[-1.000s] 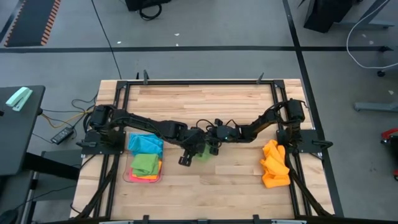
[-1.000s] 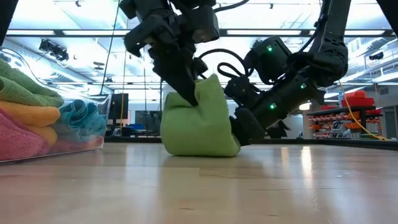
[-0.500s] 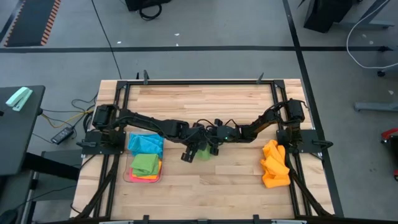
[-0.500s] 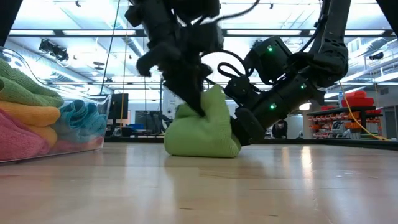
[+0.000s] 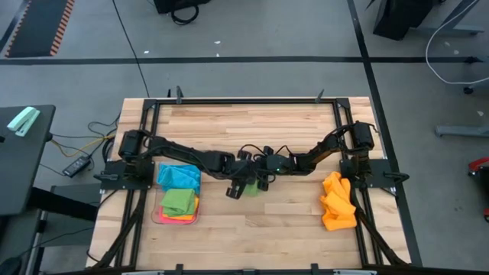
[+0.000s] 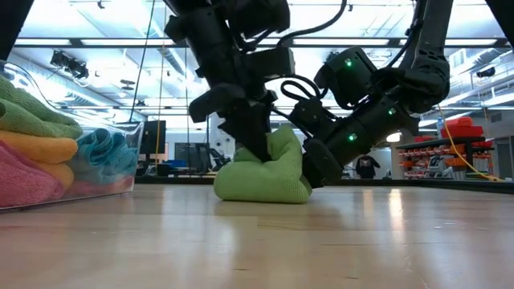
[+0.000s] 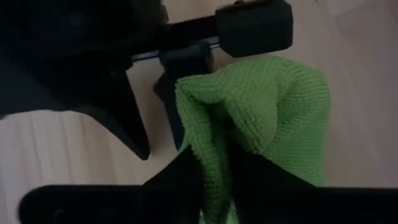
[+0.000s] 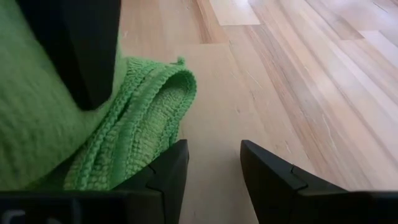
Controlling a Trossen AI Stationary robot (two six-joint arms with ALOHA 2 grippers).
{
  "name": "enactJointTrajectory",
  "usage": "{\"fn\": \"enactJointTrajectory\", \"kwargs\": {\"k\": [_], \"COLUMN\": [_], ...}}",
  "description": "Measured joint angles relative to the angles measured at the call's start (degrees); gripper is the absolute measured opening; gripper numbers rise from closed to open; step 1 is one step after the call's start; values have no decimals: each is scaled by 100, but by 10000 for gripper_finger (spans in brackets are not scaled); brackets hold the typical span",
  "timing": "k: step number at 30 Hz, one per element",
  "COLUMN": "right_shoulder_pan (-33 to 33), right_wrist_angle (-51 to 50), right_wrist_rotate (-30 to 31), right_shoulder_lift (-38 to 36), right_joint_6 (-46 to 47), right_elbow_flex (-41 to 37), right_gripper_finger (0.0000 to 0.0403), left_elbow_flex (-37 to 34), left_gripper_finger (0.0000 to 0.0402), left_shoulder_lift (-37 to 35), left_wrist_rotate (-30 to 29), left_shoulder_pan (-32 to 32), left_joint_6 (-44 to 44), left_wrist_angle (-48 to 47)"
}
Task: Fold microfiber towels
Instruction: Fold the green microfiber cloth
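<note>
Compared with a second ago, the left arm has come lower, so the green towel [image 6: 265,172] is now pressed into a flatter bundle instead of standing tall.

Largest first: the wooden surface [image 5: 252,126] carries everything. Both arms reach to its middle and meet over the green towel. At the left edge stands a clear tray [image 5: 157,215] with more towels in it: a sky blue one [image 5: 179,176], a green one [image 5: 178,202], with pink and orange edges showing under it. Near the right edge lies a heap of orange towels [image 5: 337,201], probably the finished or the waiting pile; I cannot say which.

The left gripper [image 7: 214,177] comes down onto the top of the green towel. Its fingers have a fold of the cloth between them in the left wrist view, but whether they clench it or are letting go, I cannot tell. The right gripper [image 8: 208,165] lies low beside the towel, its fingers parted and empty, with bare wood between them; one finger touches the towel's edge. I think it serves as a stop while the other arm presses the fold.

The green towel looks thick and looped, doubled over with rounded edges, not yet a neat square.
</note>
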Motion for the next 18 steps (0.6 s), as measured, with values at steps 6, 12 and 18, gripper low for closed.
{"fn": "enactJointTrajectory", "kwargs": {"k": [6, 12, 18], "right_shoulder_pan": [0, 4, 15], "right_wrist_angle": [8, -332, -881], "right_wrist_rotate": [-3, -53, -98], "right_shoulder_lift": [2, -191, -504], "right_joint_6": [14, -79, -186], "right_elbow_flex": [0, 6, -9], "right_gripper_finger": [161, 161, 161], "left_elbow_flex": [-2, -2, 0], "left_gripper_finger": [165, 265, 293], "left_shoulder_lift": [58, 38, -121], "left_wrist_rotate": [13, 86, 127], "left_shoulder_pan": [-39, -109, -274], "left_joint_6": [-231, -483, -611], "left_wrist_angle": [26, 25, -59]}}
